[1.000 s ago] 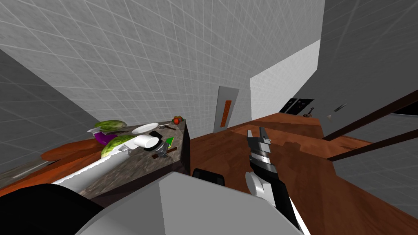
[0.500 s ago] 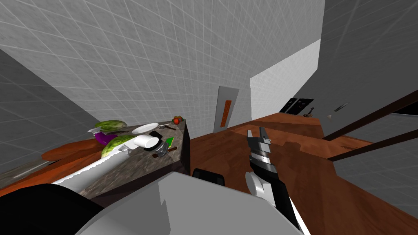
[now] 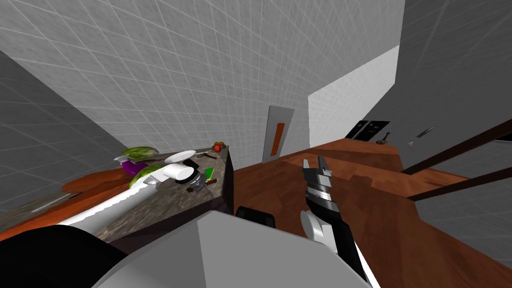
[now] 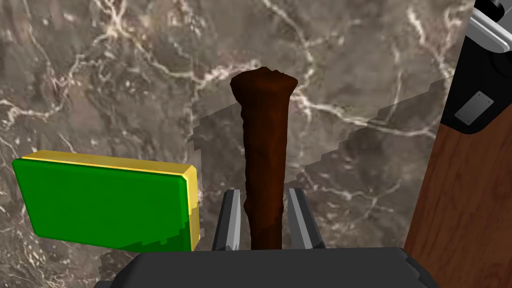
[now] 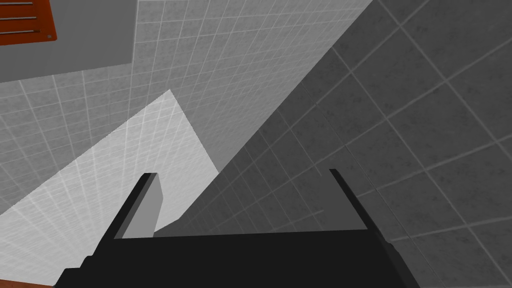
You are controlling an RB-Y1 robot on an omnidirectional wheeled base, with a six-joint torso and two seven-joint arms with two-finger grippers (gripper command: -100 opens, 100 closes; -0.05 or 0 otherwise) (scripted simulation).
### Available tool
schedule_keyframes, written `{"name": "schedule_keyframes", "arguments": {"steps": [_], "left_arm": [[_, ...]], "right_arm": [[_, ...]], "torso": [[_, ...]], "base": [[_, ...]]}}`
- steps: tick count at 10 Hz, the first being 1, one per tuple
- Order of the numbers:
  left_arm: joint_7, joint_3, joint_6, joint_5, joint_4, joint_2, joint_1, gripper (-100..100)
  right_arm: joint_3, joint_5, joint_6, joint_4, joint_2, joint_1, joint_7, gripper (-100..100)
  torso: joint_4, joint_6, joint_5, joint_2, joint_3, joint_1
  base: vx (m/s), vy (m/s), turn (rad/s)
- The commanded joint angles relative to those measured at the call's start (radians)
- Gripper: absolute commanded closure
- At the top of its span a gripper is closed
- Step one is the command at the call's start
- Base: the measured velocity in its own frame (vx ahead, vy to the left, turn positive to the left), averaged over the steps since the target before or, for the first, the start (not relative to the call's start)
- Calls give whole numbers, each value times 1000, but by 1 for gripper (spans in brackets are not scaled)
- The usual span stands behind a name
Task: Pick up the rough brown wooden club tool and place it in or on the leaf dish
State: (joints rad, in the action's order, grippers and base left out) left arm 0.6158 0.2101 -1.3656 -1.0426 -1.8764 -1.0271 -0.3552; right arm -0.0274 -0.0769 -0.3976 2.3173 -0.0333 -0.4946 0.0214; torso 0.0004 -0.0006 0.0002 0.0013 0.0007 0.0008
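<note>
Rough brown club [image 4: 263,150] with its lower shaft between the open left jaws, dark marbled surface [image 4: 100,75] seen under the club, green block [image 4: 105,200] laid just beside the club, right jaws held wide apart over wood floor [image 3: 280,190].

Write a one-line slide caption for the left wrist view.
Left gripper open around the rough dark brown wooden club over a brown marbled counter, with a green yellow-edged block beside it.
</note>
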Motion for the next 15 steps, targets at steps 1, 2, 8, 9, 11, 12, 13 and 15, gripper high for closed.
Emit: {"name": "schedule_keyframes", "arguments": {"steps": [1,2,8,9,11,12,13,15], "left_arm": [[0,12,-7,2,36,-11,12,100],[0,19,-11,2,58,-18,19,100],[-3,85,-51,2,253,-84,84,100],[-3,97,-60,1,291,-97,96,100],[-6,122,-77,-4,354,-126,120,100],[-8,134,-86,-8,400,-140,132,100],[-11,146,-95,-12,432,-155,144,100],[-15,157,-103,-16,481,-169,156,100]], "right_arm": [[0,0,0,0,0,0,0,0],[0,0,0,0,0,0,0,0],[0,0,0,0,0,0,0,0],[0,0,0,0,0,1,0,0],[0,0,0,0,0,0,0,0],[0,0,0,0,0,0,0,0],[0,0,0,0,0,0,0,0],[0,0,0,0,0,0,0,0]], "torso": [[0,0,0,0,0,0],[1,1,0,3,1,1],[4,-1,0,13,8,4],[4,-1,0,15,9,4],[4,-2,-1,15,9,5],[4,-1,-1,14,9,4],[4,-2,-1,15,9,4],[4,-4,1,13,8,7]], "base": [[-61,13,-139],[-146,41,-171],[-182,46,-179],[-226,76,-241],[-186,49,-194],[-219,51,-236],[-227,82,-252],[-131,71,-106]]}}
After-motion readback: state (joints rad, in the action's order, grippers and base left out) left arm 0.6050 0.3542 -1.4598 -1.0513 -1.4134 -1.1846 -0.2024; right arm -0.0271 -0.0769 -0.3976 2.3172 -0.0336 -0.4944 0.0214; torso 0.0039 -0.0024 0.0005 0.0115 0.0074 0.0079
